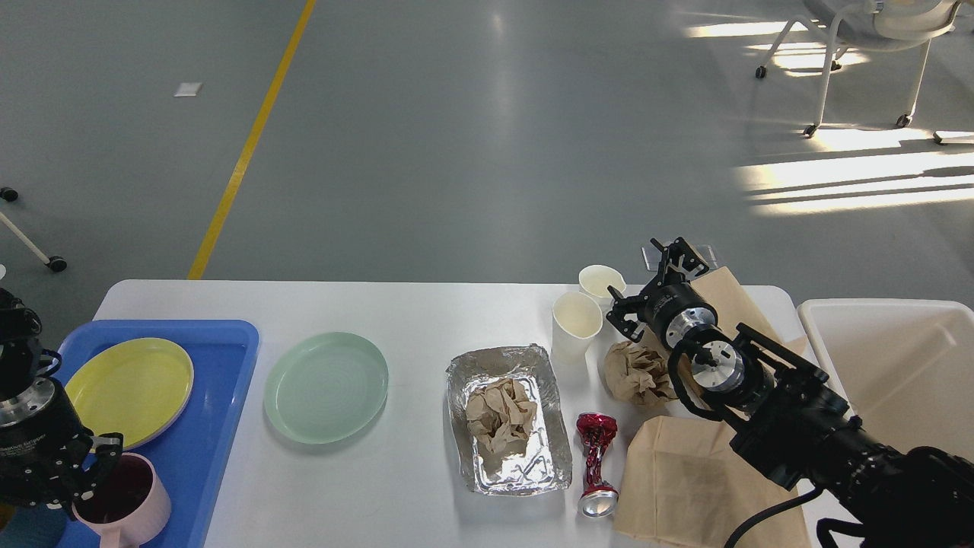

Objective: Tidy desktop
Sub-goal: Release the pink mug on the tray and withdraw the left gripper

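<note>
The white desktop (426, 312) holds a green plate (327, 386), a foil tray (544, 464) with crumpled brown paper (501, 415) in it, a crushed red can (596, 464), two paper cups (576, 323) (601, 281), a brown paper ball (635, 371) and flat brown paper bags (685, 479). My left gripper (91, 476) is shut on the rim of a pink mug (129, 498) over the near end of the blue tray (221, 426). My right gripper (647, 283) stands open just right of the cups, above the paper ball, with nothing between its fingers.
A yellow plate (129, 388) lies in the blue tray at the left. A white bin (898, 358) stands beside the table's right end. Another brown bag (727, 297) lies under my right wrist. Beyond the table is grey floor with a yellow line (243, 160) and a chair (867, 30).
</note>
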{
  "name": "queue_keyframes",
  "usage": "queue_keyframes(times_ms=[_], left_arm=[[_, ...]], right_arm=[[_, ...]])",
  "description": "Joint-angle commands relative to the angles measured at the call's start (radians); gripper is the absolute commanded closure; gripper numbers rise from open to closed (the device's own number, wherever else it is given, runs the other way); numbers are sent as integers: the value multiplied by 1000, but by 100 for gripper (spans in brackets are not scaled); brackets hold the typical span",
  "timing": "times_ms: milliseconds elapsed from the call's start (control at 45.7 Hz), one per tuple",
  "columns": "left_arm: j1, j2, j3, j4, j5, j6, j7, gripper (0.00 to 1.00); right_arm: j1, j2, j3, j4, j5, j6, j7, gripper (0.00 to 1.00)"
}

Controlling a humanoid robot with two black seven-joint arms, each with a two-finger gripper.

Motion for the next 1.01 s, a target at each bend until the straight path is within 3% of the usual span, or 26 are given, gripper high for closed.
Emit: queue_keyframes(times_ms=[0,197,328,372,460,503,635,985], left_arm=[[2,0,2,6,1,0,1,86],[2,0,2,6,3,0,1,78],[0,1,2,6,1,0,-1,63],[2,1,2,6,1,0,-6,56],[4,1,9,6,0,0,-9,27],[2,0,15,5,0,0,-9,18],[-13,0,44,-3,1,0,-7,10],[-207,-25,212,-10,-14,0,-18,5]], right_arm=[[0,0,0,0,0,1,0,0],[0,0,0,0,0,1,0,0],[0,0,2,0,0,0,1,0],[0,0,0,0,0,0,0,0],[0,0,0,0,0,0,0,0],[0,0,0,0,0,0,0,0],[0,0,0,0,0,1,0,0],[0,0,0,0,0,0,1,0]])
